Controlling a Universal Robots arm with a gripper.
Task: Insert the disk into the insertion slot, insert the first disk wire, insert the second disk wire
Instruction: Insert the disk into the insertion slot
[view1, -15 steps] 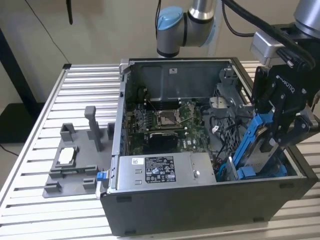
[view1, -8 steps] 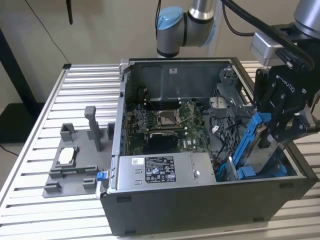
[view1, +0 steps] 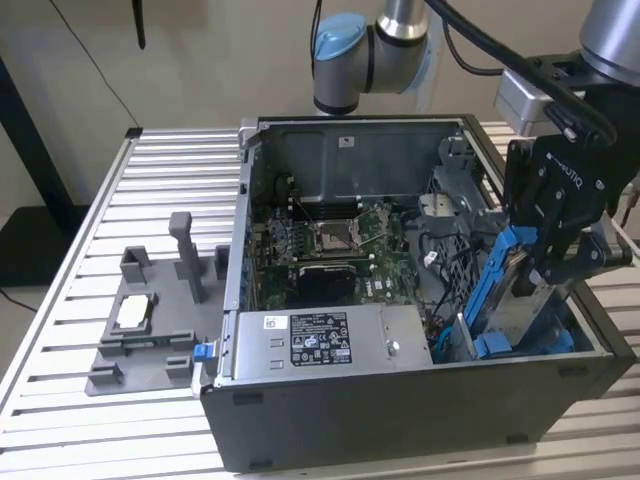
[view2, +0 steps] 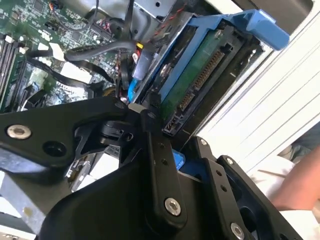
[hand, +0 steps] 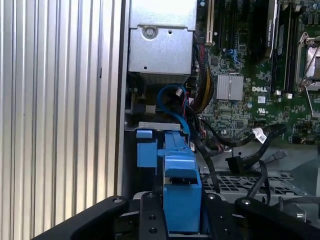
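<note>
Clearly, we have the flat silver-grey disk (view1: 503, 270) in its bright blue plastic carrier frame clenched in the jaws, tilted, lower end inside the open dark metal computer case (view1: 400, 410) at the exterior view's right. We judge it stiff, weighty, shock-sensitive; frame edges suit gripping. Case wall and blue cable (view2: 131, 90) crowd it.

Pincer (view1: 548, 272) is gripping the disk (view1: 498, 288) by its blue carrier, holding it on edge and tilted, lower end sitting inside the open computer case (view1: 400, 410) at the exterior view's right. Grey fixture (view1: 140, 350) is lying on the desk (view1: 110, 440) beside the case.
</note>
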